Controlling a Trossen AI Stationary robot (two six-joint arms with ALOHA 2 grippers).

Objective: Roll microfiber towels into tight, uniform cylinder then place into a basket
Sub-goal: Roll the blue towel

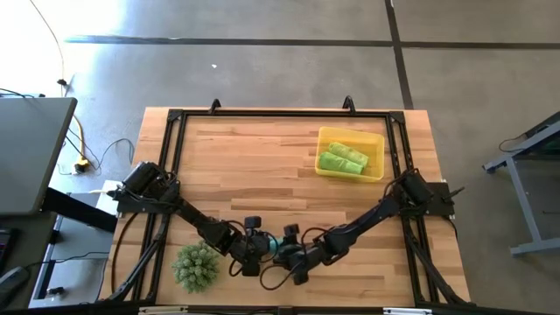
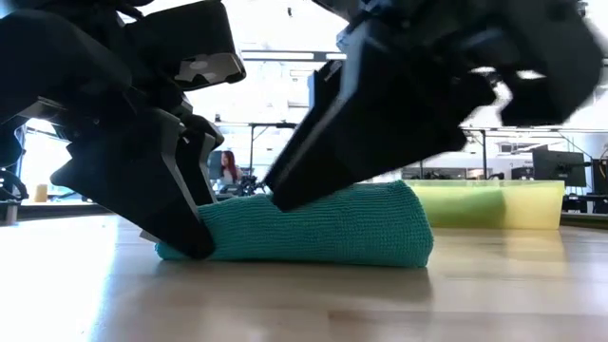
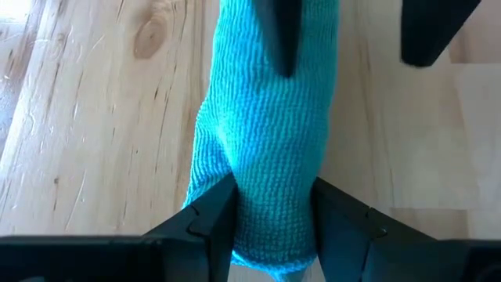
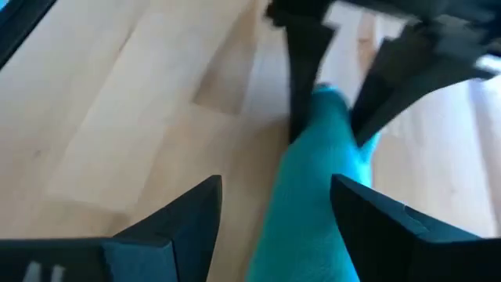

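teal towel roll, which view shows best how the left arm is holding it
The left wrist view: the teal towel roll sits pinched between the left gripper fingers at one end. The low view shows it lying on the table, partly hidden by both arms. The high view shows a sliver; the right wrist view only blurs it.

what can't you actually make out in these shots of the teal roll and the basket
- Teal towel, high view: mostly hidden under the left gripper and right gripper.
- Its near end, left wrist view: cut off by the picture's bottom edge.
- Right gripper's hold, right wrist view: blurred; fingers straddle the roll, contact unclear.
- Green towels in the basket: too small in the high view to judge tightness; in the low view the wall veils them.
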